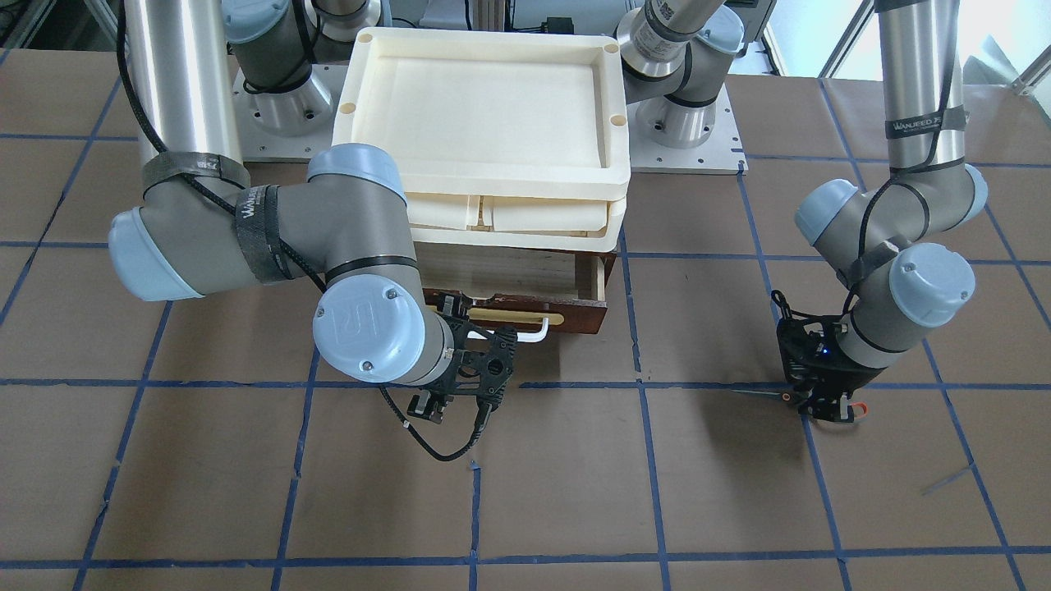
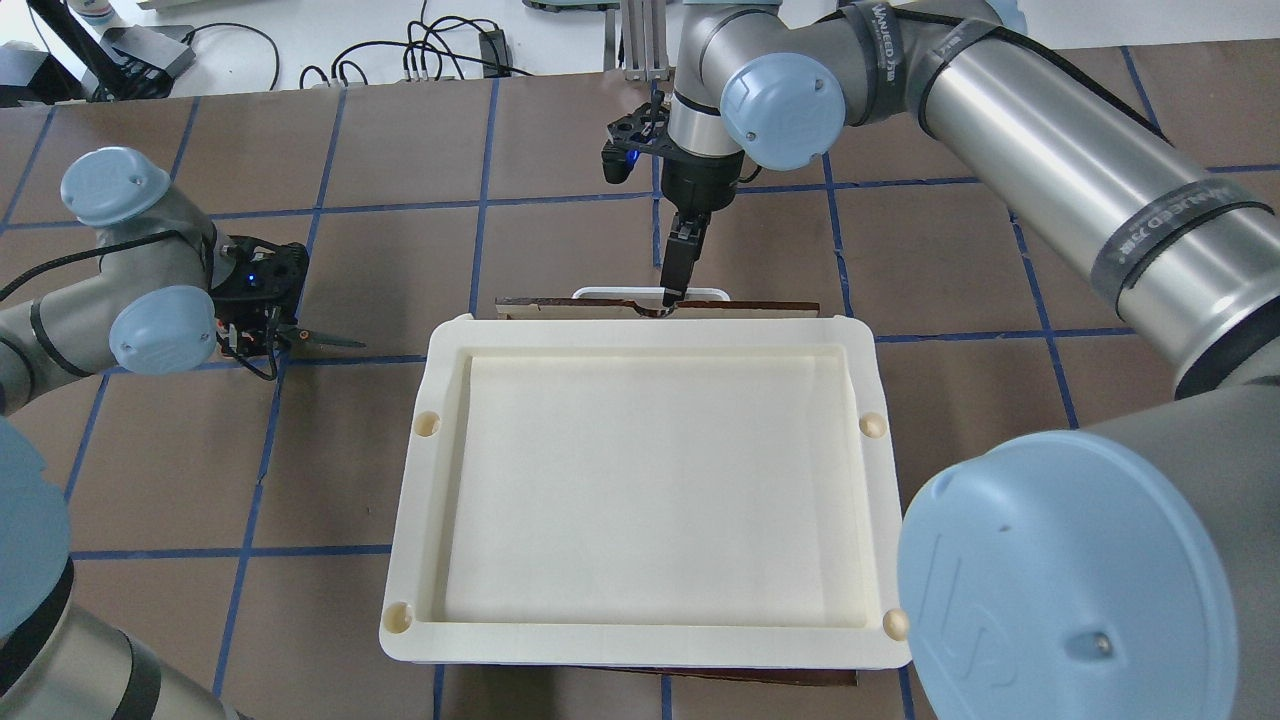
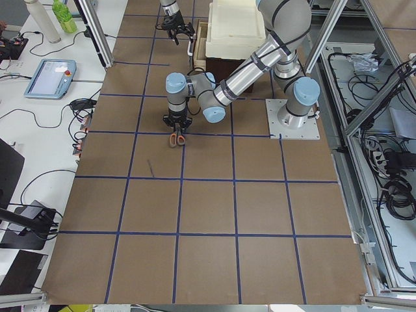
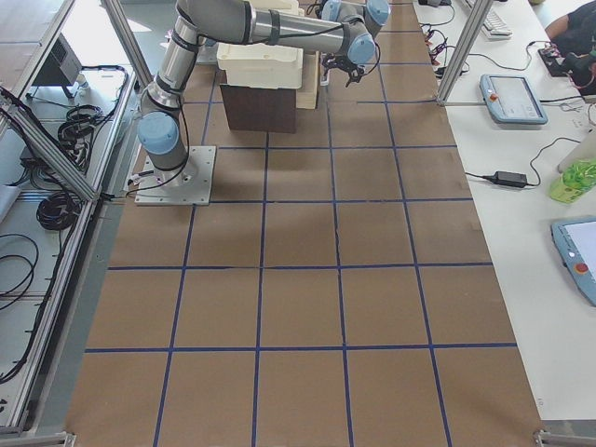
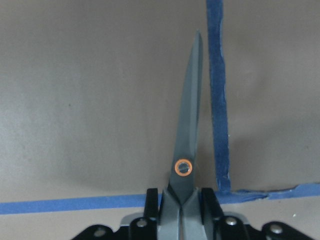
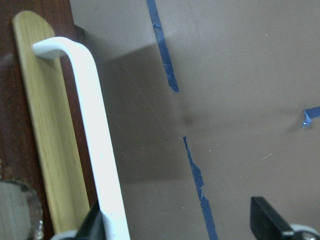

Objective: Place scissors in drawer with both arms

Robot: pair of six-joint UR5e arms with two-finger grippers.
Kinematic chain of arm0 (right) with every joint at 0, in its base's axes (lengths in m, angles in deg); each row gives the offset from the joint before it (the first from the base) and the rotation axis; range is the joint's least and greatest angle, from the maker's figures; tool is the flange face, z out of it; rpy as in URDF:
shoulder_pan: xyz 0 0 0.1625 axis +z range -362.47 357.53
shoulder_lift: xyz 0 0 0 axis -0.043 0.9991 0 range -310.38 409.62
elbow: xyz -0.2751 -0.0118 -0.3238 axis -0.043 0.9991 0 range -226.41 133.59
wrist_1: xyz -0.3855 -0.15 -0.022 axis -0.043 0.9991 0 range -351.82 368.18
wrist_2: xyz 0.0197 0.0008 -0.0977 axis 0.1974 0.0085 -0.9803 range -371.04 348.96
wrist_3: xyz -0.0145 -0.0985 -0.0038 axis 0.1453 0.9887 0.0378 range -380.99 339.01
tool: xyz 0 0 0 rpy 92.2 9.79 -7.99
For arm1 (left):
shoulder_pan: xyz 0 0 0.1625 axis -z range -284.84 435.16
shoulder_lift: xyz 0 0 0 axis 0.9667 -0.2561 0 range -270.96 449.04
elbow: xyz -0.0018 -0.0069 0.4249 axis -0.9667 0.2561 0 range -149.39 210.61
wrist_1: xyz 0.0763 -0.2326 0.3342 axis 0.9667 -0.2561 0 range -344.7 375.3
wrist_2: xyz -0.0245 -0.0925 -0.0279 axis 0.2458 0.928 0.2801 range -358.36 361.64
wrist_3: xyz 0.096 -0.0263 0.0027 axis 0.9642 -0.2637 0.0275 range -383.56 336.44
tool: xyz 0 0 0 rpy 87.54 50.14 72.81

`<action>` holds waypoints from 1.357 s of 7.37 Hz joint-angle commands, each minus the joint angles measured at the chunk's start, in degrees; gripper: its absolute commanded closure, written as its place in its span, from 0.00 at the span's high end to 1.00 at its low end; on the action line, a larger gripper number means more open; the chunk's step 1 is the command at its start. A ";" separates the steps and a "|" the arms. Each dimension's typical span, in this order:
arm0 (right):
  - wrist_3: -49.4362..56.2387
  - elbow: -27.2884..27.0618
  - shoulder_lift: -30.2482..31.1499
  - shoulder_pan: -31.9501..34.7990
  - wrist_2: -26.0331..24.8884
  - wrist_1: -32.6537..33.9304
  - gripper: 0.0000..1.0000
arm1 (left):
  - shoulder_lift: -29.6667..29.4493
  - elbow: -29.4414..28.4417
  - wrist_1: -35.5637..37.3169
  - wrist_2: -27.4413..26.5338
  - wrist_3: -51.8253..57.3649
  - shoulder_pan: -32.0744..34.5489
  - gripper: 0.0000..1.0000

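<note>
The left gripper [image 5: 181, 209] stands low over the table [image 1: 575, 484], its fingers [image 5: 151, 202] closed on the scissors [image 5: 187, 135] just behind the pivot. The shut blades lie along a blue tape line, well apart from the drawer [image 1: 579, 316]. The drawer is part-way out beneath the cream trays [image 2: 650, 332]. The right gripper [image 6: 181, 222] is spread wide at the white handle [image 6: 92, 115], one finger just beside the bar, clamping nothing

Brown table [image 3: 208, 208] gridded in blue tape [image 3: 149, 233], white desk [image 3: 32, 149] alongside
</note>
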State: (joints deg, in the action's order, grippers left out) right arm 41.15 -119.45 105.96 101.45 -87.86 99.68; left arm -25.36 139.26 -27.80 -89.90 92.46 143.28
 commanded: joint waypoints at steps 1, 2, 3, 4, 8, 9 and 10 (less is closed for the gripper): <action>-0.09 1.40 -0.87 -0.12 0.00 0.00 1.00 | 0.14 -0.02 -0.14 0.31 -0.26 0.00 0.10; -0.18 2.72 -2.01 -0.12 0.00 0.00 1.00 | 0.23 -0.28 -0.14 0.31 -0.26 0.00 0.10; -0.18 2.99 -2.29 -0.12 0.00 0.00 1.00 | 0.32 -0.28 -0.14 0.31 -0.26 0.09 0.10; -0.18 3.17 -2.37 -0.12 0.00 0.00 1.00 | 0.32 -0.28 -0.05 0.40 -0.35 0.09 0.10; -0.35 4.75 -3.25 -0.20 0.09 0.00 1.00 | 1.81 -0.81 -1.10 1.45 -0.70 0.09 0.09; -0.35 5.10 -3.34 -0.21 0.09 0.00 1.00 | 2.07 -0.90 -1.10 1.98 -0.87 0.09 0.09; -0.44 5.88 -3.95 -0.29 0.18 0.00 1.00 | 2.69 -1.16 -2.15 2.51 -1.66 0.18 0.09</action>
State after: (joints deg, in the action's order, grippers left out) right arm 40.79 -114.33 102.55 101.24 -87.75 99.68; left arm -23.28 138.36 -29.08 -88.10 91.47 143.38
